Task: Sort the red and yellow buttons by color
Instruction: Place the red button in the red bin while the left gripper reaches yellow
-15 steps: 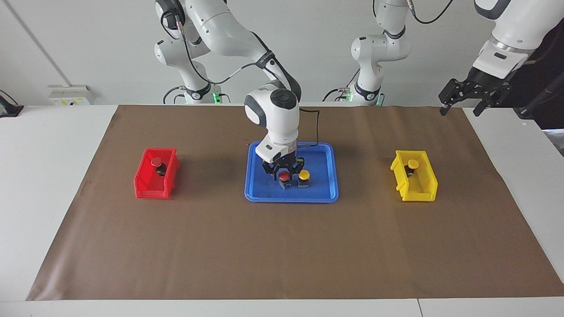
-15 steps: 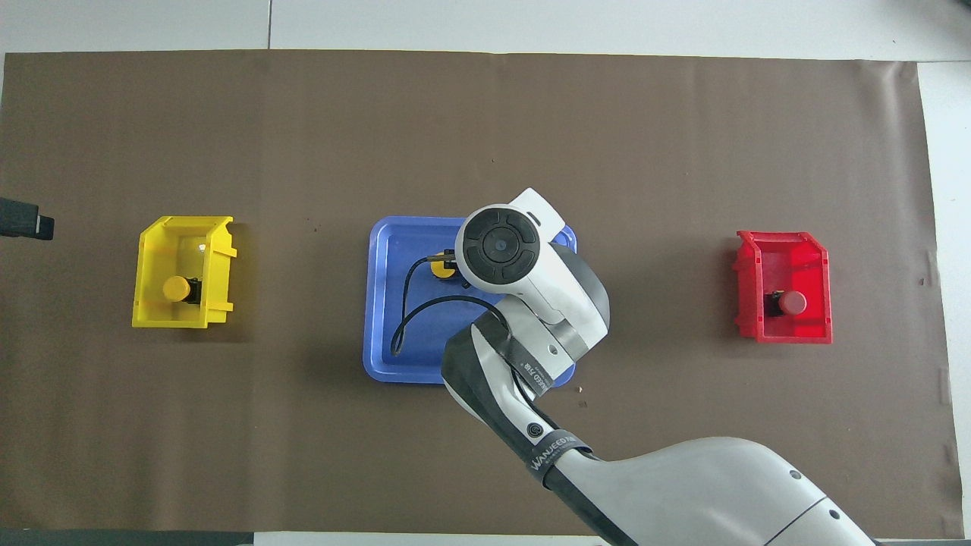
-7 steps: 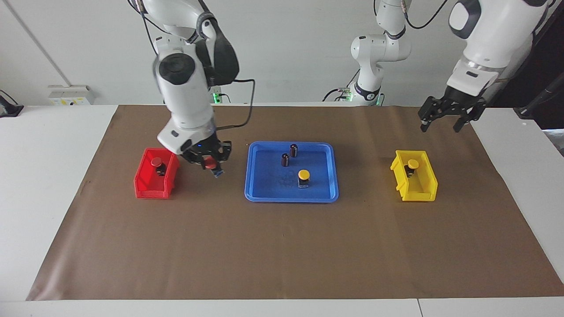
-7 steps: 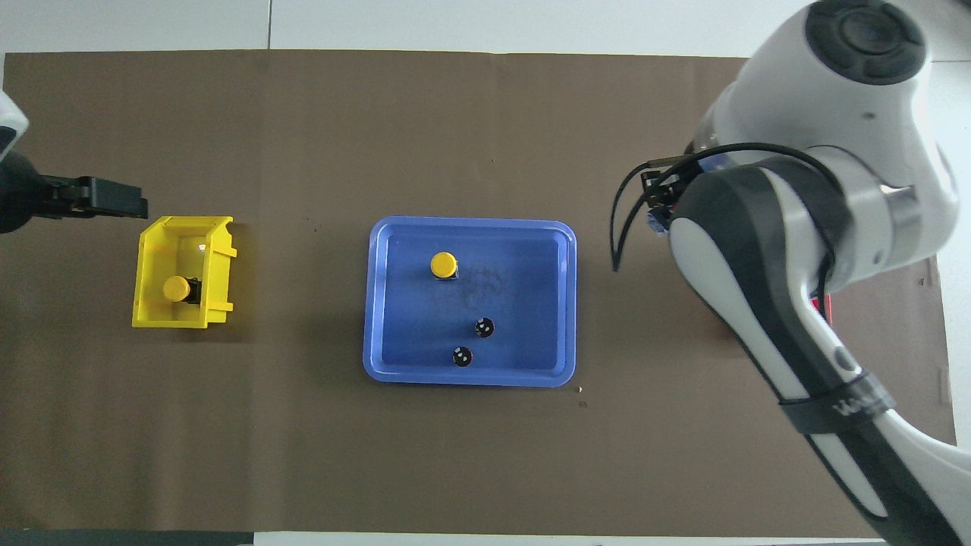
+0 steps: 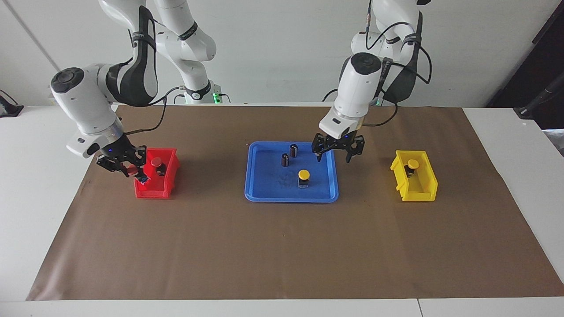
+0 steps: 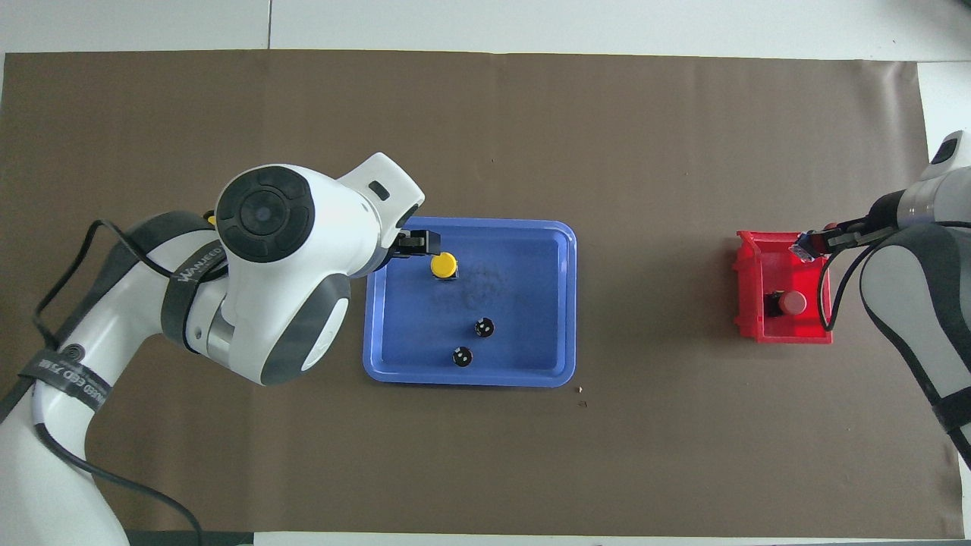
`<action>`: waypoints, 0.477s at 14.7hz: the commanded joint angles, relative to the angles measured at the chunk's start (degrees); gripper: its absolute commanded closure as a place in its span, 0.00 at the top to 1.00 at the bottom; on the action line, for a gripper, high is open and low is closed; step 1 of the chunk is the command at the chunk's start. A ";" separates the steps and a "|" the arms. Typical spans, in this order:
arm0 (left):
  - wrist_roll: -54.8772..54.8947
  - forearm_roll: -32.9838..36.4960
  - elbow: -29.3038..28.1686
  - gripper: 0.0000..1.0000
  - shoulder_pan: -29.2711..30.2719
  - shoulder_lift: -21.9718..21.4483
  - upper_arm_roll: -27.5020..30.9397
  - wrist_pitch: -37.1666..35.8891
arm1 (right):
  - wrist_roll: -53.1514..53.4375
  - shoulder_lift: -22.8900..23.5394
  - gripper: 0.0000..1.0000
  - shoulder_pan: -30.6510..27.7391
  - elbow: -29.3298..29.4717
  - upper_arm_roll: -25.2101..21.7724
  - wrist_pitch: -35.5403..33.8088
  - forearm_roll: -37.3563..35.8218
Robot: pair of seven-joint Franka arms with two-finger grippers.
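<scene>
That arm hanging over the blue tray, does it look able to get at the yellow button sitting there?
Probably yes. The left gripper hangs open over the blue tray, near the yellow button. The button stands apart from the two dark cylinders, with nothing over it.

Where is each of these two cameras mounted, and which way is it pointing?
Facing view: high across the table, looking at the robots; both arms show with their bases, the right gripper shut on a red-capped push-button at the red plastic bin, the open left gripper over the blue plastic tray.
Overhead view: above the robots' end, looking forward and steeply down; the left arm enters from the bottom left, the right arm from the right edge.
Shared: tray, red bin, the yellow-capped push-button in the tray, and two dark capless cylinders.
</scene>
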 commanded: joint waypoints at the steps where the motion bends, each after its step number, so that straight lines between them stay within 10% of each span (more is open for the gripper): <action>1: -3.43 -0.04 0.85 1.00 -4.00 3.62 1.23 3.23 | -1.73 -3.53 0.12 -0.76 -4.76 0.98 2.61 0.68; 7: -7.31 0.23 3.84 0.90 -6.39 9.09 1.23 3.33 | -1.56 -2.56 0.12 -0.32 -8.82 1.07 9.12 0.68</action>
